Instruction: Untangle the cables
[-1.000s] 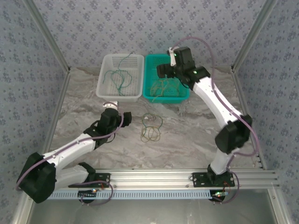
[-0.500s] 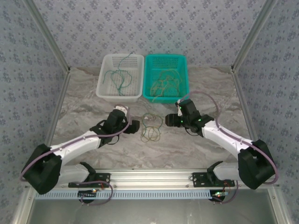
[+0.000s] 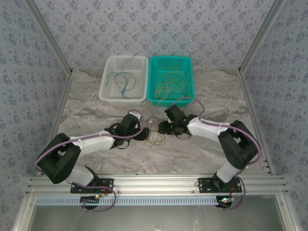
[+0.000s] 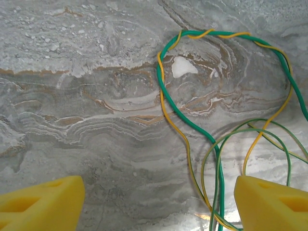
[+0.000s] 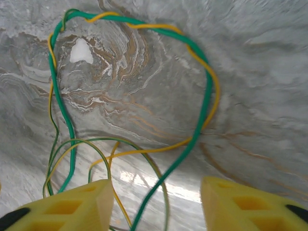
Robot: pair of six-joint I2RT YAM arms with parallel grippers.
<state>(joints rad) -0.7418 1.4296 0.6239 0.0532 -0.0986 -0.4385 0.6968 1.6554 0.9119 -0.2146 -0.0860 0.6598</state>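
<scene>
Here, cables [image 3: 155,132] — loose loops, long axis near-to-far

Light in the top view is bright, even and diffuse. The arms [image 3: 96,140] and baskets [image 3: 122,101] cast only faint, soft-edged shadows on the table [image 3: 202,149]. The left wrist view is sharp on the cables [image 4: 192,127], with a small glare spot at the bottom edge. The right wrist view is smeared, most toward its upper right. A pale glare patch lies low between the soft-edged yellow fingers [image 5: 67,207].
</scene>
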